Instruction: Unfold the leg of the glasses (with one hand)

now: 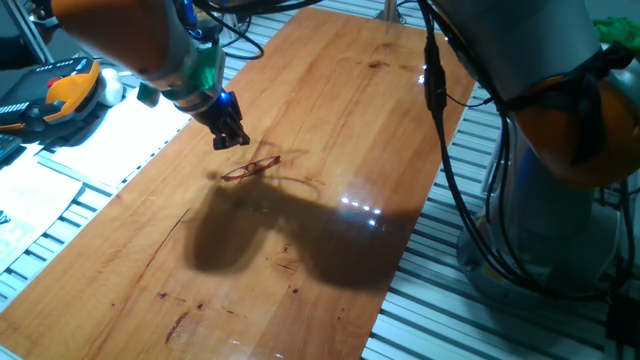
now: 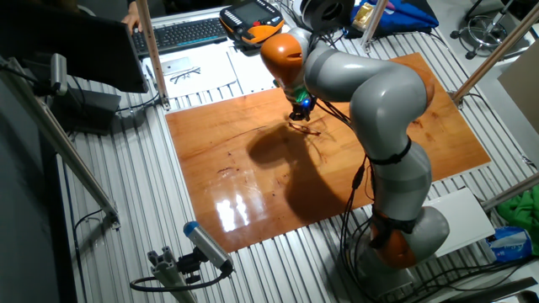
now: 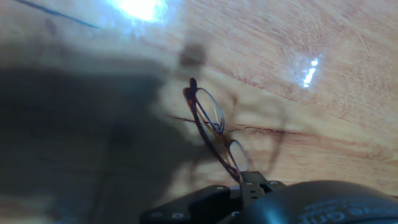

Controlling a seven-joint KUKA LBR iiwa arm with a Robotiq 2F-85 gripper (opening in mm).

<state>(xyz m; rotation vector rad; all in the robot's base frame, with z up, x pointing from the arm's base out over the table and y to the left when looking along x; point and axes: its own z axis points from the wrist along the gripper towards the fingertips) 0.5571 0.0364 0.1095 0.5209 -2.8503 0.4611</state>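
The thin reddish-brown wire-frame glasses (image 1: 251, 168) lay on the glossy wooden worktop (image 1: 330, 90), just below the dark two-finger hand (image 1: 231, 139) — its spread I couldn't tell. Approach step, probably; next it must catch one fine leg and swing it outward.

Light: you've got bright overhead lamps, glare spots on the wooden tabletop (image 1: 380, 110) in all views.
Shadows: big dark arm shadow over mid-table, swallowing the left half of your hand view.
Focus: hand view's soft; the glasses (image 3: 212, 127) look slightly blurred.
Fixed views: decently sharp, unevenly lit.
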